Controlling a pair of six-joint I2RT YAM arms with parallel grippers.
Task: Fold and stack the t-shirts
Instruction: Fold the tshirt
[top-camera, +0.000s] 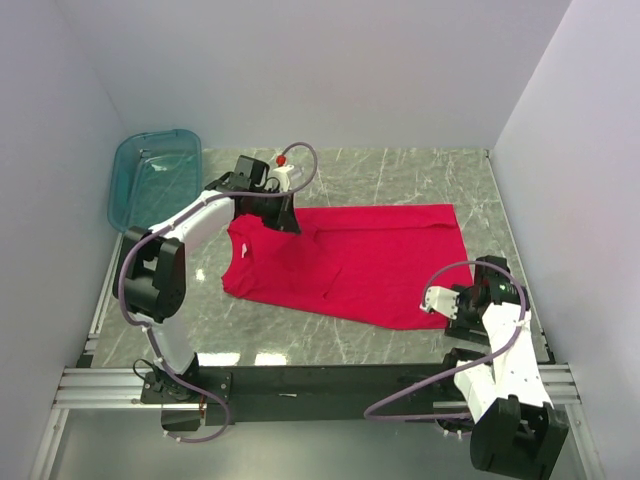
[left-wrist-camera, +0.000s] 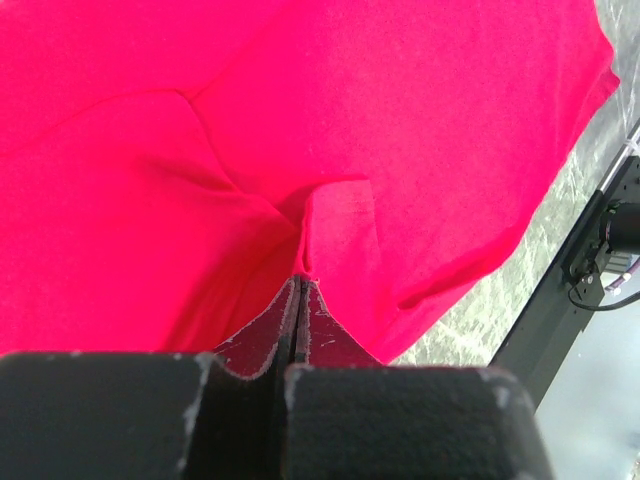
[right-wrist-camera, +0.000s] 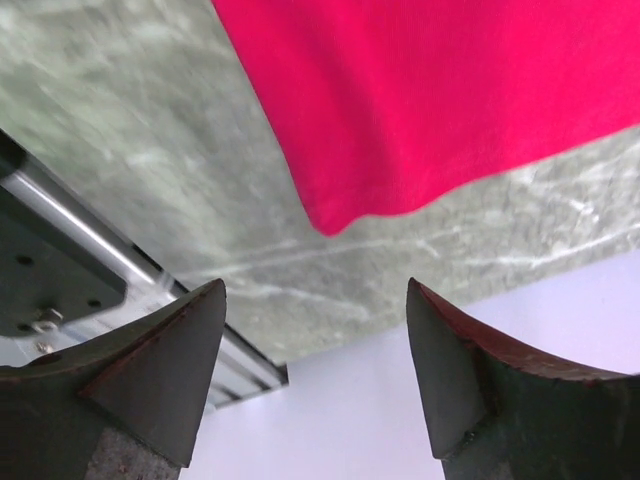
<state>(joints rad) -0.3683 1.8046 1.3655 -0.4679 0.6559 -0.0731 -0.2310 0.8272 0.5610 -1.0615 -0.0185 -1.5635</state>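
One red t-shirt (top-camera: 350, 265); left hand (left-wrist-camera: 298, 288) shut above it; right hand (right-wrist-camera: 315, 290) apart; one tub (top-camera: 155, 137).

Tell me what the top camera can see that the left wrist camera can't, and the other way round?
Only the top camera shows the whole red t-shirt spread out, the teal tub in the far left corner, and the right gripper by the shirt's near corner. Only the left wrist camera shows, up close, the left gripper shut above a fold of the cloth. Both show the red t-shirt and the grey marbled table.
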